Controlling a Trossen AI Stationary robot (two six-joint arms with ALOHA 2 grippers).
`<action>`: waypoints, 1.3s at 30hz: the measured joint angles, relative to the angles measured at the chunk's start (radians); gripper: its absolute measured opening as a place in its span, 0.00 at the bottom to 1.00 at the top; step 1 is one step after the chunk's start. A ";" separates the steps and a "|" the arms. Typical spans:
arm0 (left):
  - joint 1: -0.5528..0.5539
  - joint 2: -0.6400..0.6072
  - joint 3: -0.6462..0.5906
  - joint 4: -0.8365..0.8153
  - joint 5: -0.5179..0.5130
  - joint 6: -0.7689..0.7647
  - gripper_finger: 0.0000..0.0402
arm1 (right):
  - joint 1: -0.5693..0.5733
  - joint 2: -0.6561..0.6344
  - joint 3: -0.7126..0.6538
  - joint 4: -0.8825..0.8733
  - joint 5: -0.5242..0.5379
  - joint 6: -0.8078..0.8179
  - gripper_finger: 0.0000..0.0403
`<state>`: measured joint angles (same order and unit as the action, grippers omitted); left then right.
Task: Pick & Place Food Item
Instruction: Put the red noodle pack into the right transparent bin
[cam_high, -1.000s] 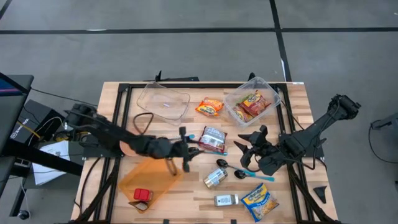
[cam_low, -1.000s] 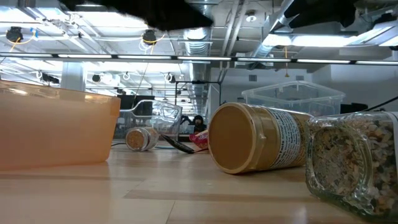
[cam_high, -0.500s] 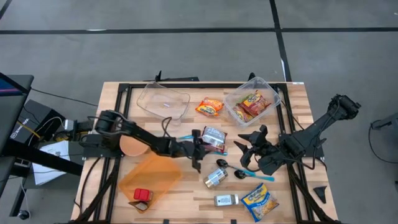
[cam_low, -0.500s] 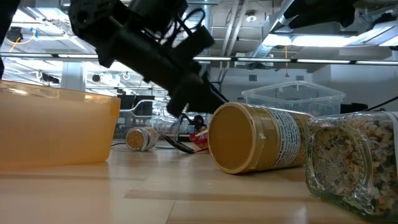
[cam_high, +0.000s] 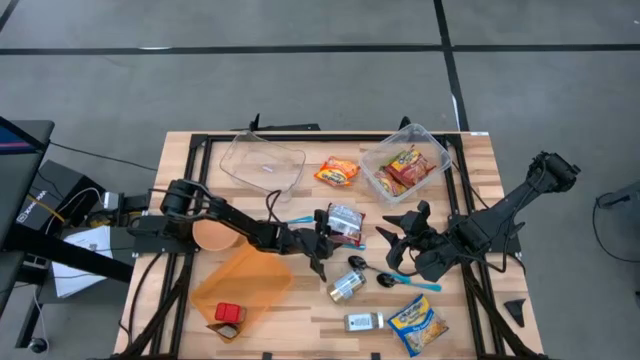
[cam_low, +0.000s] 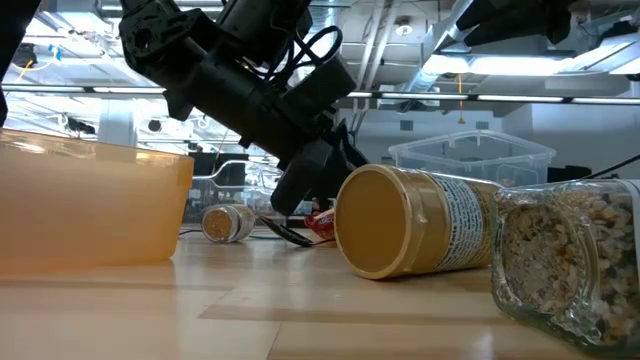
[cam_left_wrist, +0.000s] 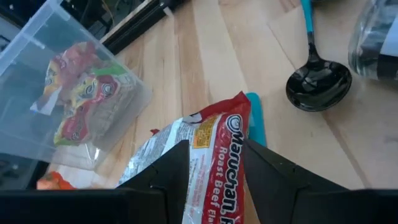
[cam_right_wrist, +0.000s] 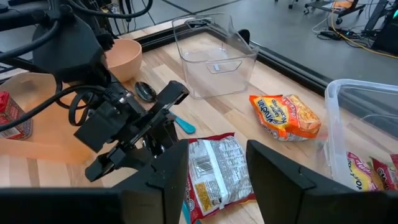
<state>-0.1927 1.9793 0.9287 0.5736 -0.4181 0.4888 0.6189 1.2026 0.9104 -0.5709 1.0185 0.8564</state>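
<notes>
Now the left gripper (cam_high: 322, 243) fingers straddle, unclenched, the ramen packet (cam_high: 345, 222); right gripper (cam_high: 397, 240) fingers spread.

My high camera looks down at a slant on the whole table (cam_high: 180, 150) from well above. The low one sits at tabletop height, close behind a jar (cam_low: 420, 235), facing level into the room. My left wrist camera peers past its own fingers (cam_left_wrist: 171, 171), very near the ramen pack (cam_left_wrist: 208, 165). My right wrist camera looks from farther back across the table; it shares that ramen pack (cam_right_wrist: 217, 168) with the left wrist and high views.
</notes>
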 joint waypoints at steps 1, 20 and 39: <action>0.004 0.000 0.000 -0.004 0.000 0.001 0.35 | 0.000 0.000 0.000 0.000 0.000 0.000 0.39; 0.054 0.045 0.000 -0.009 0.052 -0.017 0.35 | 0.000 0.000 0.000 -0.002 0.000 -0.002 0.39; 0.055 0.038 -0.001 -0.013 0.056 -0.060 0.00 | 0.000 0.000 0.000 -0.002 0.000 -0.002 0.39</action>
<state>-0.1378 2.0171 0.9276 0.5603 -0.3620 0.4292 0.6193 1.2030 0.9104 -0.5728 1.0187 0.8544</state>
